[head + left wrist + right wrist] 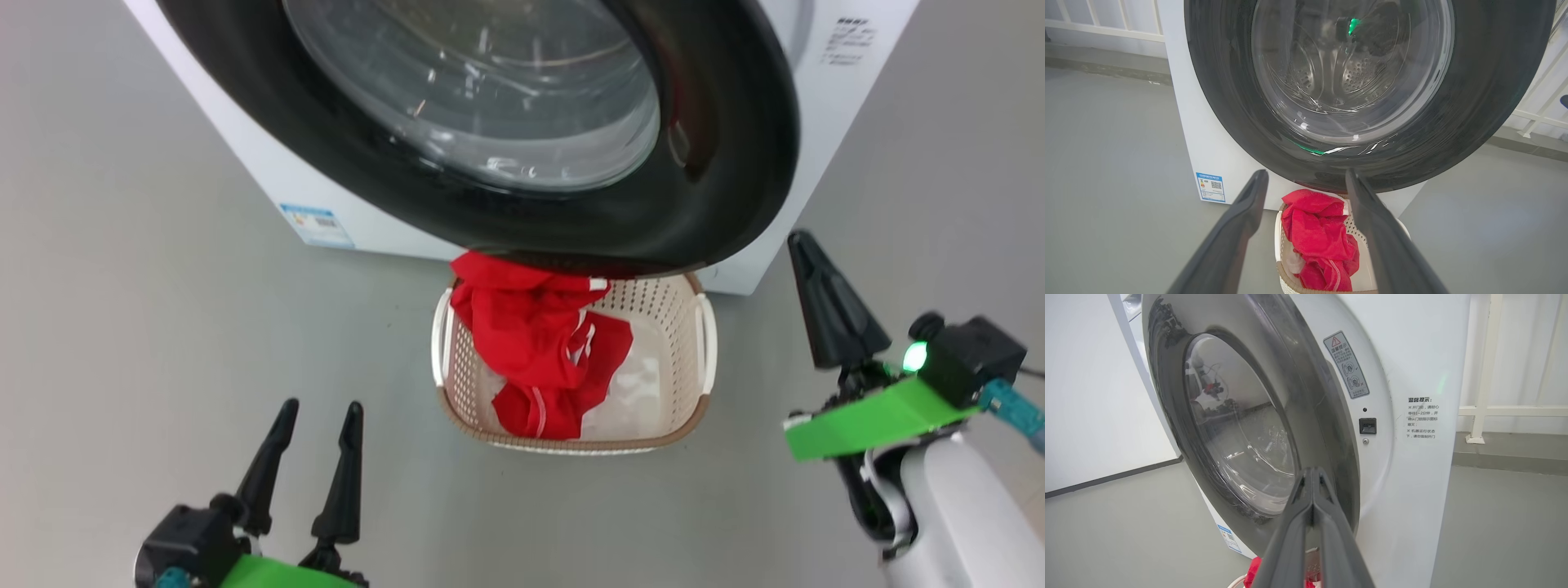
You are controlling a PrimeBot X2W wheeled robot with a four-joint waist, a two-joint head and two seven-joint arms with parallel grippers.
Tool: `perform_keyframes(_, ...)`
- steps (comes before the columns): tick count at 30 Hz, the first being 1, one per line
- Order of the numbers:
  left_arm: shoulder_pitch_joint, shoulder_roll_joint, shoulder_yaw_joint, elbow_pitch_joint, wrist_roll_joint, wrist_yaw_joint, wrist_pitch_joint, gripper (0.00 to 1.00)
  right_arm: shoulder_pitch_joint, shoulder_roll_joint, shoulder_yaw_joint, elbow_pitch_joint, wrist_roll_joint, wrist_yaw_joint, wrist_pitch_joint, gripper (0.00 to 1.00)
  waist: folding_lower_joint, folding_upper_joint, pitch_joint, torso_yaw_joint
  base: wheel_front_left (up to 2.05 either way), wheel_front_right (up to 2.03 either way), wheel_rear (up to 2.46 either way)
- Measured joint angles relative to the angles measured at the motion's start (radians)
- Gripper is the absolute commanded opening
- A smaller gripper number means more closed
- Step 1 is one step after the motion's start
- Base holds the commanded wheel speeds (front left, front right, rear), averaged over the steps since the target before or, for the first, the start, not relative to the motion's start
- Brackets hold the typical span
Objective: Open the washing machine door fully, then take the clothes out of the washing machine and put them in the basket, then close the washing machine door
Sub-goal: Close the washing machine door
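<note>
Washing machine [833, 122] stands white on the grey floor. Its door [718, 163] is ajar, and the black rim overhangs the back of the basket [665, 327]. The basket sits on the floor just in front of the machine, with red clothes [539, 343] heaped in its left half. Right gripper [804, 245]: jaws pressed together, empty, tip just beside the door rim's right edge; contact unclear. Left gripper [322, 404]: jaws spread wide, empty, apart from the basket; wrist view frames the clothes between them.

Robot in black, white and green
Tapered black fingers [829, 310], green wrist bands [878, 420], glowing green lamp [915, 357], glossy white forearm [963, 523].
</note>
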Motion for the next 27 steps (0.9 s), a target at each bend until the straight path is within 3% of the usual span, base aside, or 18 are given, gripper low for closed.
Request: perform_keyframes(27, -0.158, -0.005, -0.101, -0.043, -0.049, 0.003, 0.0, 1.0, -0.31, -0.073, -0.076, 0.027, 0.008, 0.001, 0.0, 0.0, 0.0, 0.0, 0.217, 0.072, 0.0, 0.0, 0.0)
